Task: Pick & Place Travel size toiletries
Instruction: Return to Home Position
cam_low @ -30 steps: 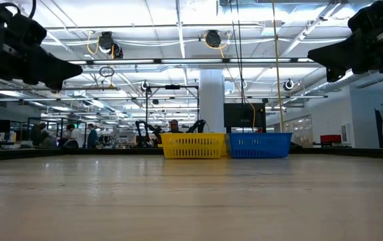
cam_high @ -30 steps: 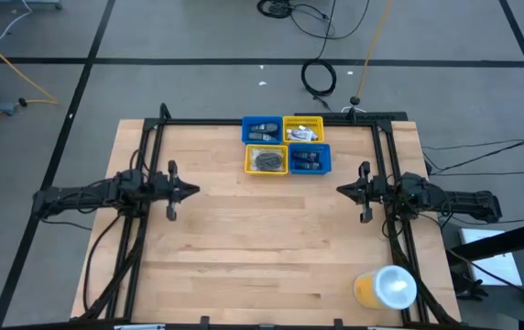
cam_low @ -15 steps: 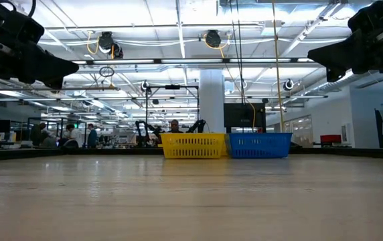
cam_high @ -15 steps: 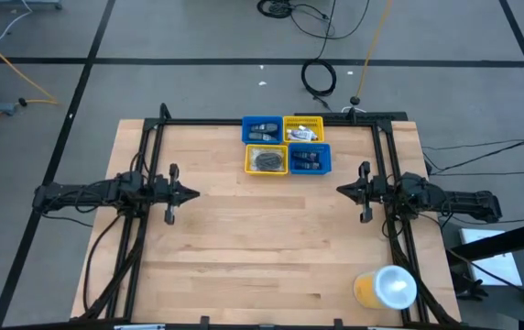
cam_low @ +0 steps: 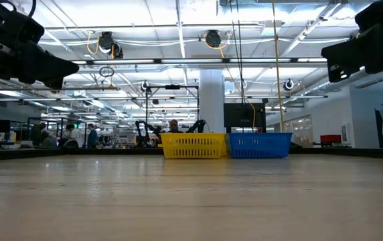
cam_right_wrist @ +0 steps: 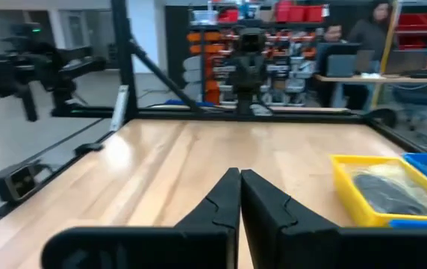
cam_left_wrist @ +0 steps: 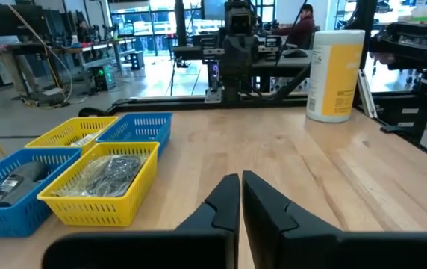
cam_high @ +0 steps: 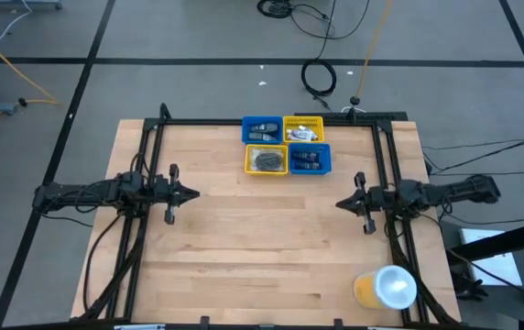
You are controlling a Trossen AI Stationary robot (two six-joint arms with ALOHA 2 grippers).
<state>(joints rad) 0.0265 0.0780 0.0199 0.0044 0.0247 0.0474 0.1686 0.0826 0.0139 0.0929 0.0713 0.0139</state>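
The toiletries lie in four small bins at the table's far middle. In the high view, dark oval pieces [cam_high: 262, 132] fill the far blue bin and white mini items [cam_high: 302, 135] the far yellow bin. Dark grey wrapped discs [cam_high: 267, 161] sit in the near yellow bin, dark blue tubes [cam_high: 309, 161] in the near blue bin. My left gripper [cam_high: 191, 192] hovers shut over the table's left half, pointing right. My right gripper [cam_high: 340, 203] hovers shut over the right half, pointing left. Both are well clear of the bins; their wrist views show the left gripper [cam_left_wrist: 240, 179] and the right gripper [cam_right_wrist: 239, 173] with fingertips together.
A big yellow cup with a white lid [cam_high: 386, 288] lies at the table's near right corner; the left wrist view shows the cup [cam_left_wrist: 335, 73] too. Black frame rails [cam_high: 271, 121] run along the far edge and both sides. Bare wood [cam_high: 262, 238] lies between the grippers.
My right gripper has moved a little toward the table's near edge, and its arm has swung so that it now angles slightly. It has stayed shut. My left arm and the bins have kept still.
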